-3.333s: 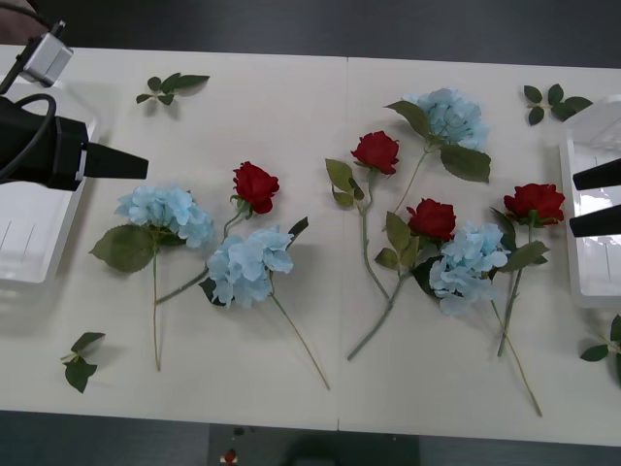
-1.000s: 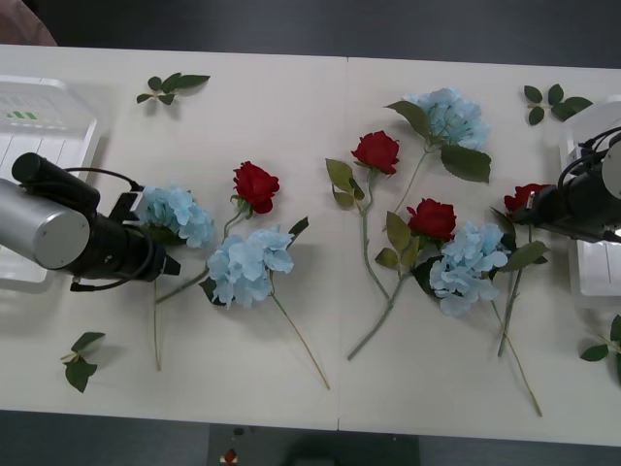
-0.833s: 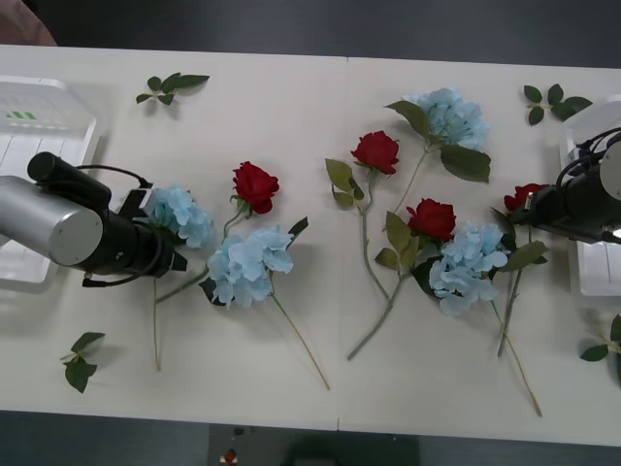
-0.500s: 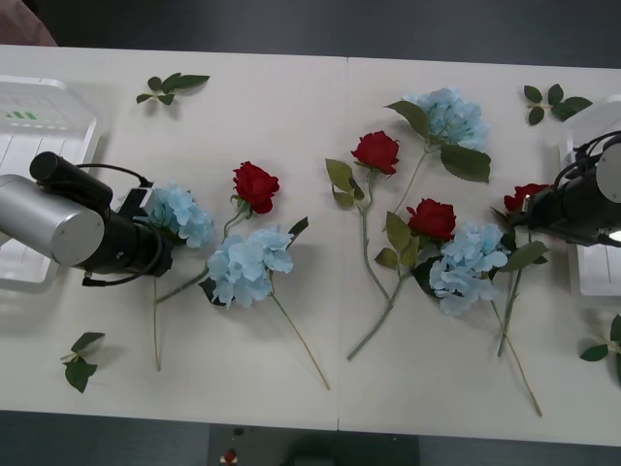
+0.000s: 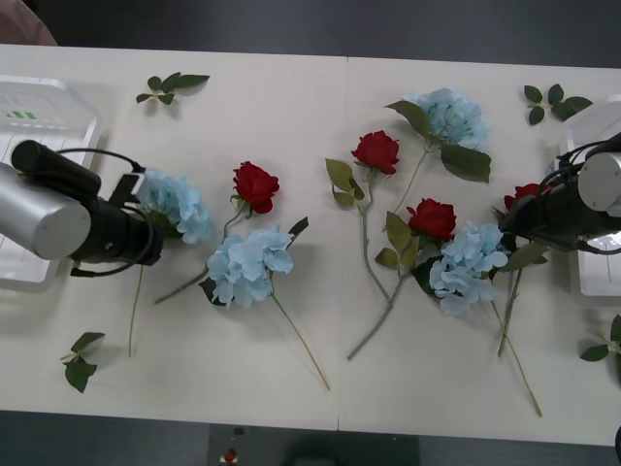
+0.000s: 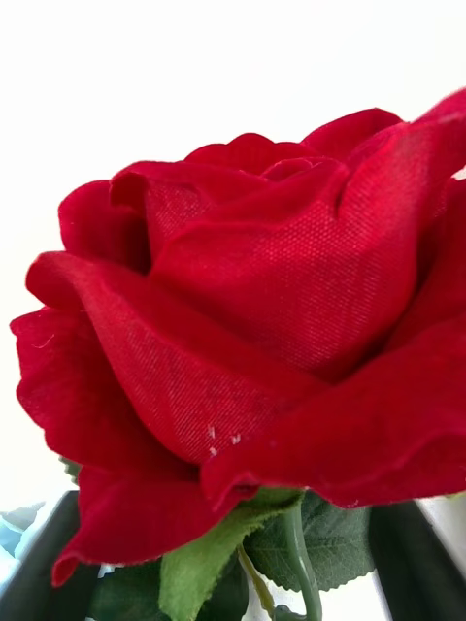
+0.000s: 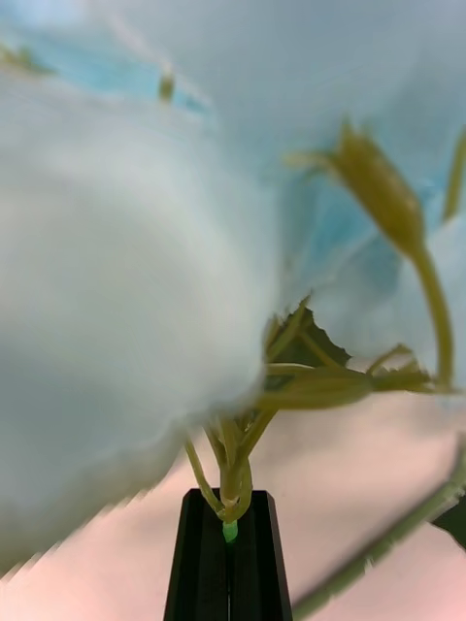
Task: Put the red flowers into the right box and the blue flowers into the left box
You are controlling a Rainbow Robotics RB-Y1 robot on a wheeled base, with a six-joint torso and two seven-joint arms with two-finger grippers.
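Observation:
My left gripper is shut on the thin stem just under the head of a blue flower, at the table's left, beside the left box. Its long stem lies slanted. My right gripper is at the rightmost red flower, next to the right box. In the right wrist view its dark fingers stand open on either side of the stem beneath the bloom. Four red flowers and four blue flowers lie on the table.
Loose leaf sprigs lie at the back left, the back right, the front left and the front right. Stems of the middle flowers cross each other. The table's front edge is near.
My left gripper has shut on the blue flower's stem and pulled it to the left, so the stem swung. My right gripper has edged left onto the rose.

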